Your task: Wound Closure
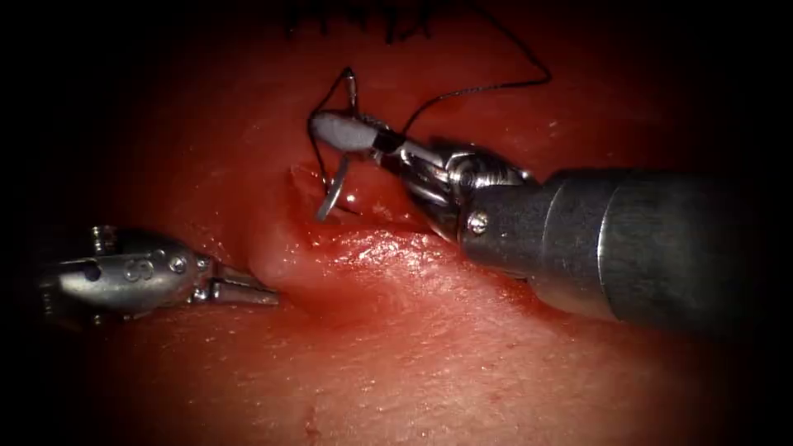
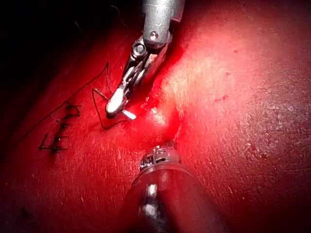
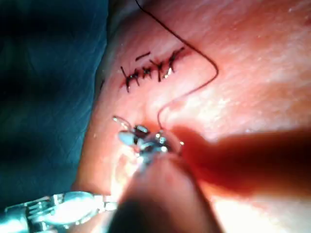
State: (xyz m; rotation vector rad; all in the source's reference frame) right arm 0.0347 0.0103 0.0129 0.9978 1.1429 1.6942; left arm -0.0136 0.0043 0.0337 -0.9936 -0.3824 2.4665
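My right tool (image 1: 347, 132) comes in from the right, its jaws shut on the curved needle (image 1: 332, 194) near the middle of its curve. The needle's tail stands up above the jaws, and its point reaches down to the tissue (image 1: 462, 363) at the left lip of the cut (image 1: 363, 208); I cannot tell whether it is in. Dark thread (image 1: 487, 85) runs from the tail and arcs off to the upper right. My left tool (image 1: 252, 291) lies low on the left of the cut, jaws shut on nothing, tip beside a raised tissue fold. The left wrist view shows the right tool (image 2: 116, 103) and the needle (image 2: 129, 115).
A row of finished dark stitches (image 1: 363, 25) closes a separate line beyond the open cut, also seen as stitches (image 3: 150, 70) in the right wrist view. Red fluid glistens in the open part of the wound. Blue drape (image 3: 43, 97) lies beyond the tissue's edge.
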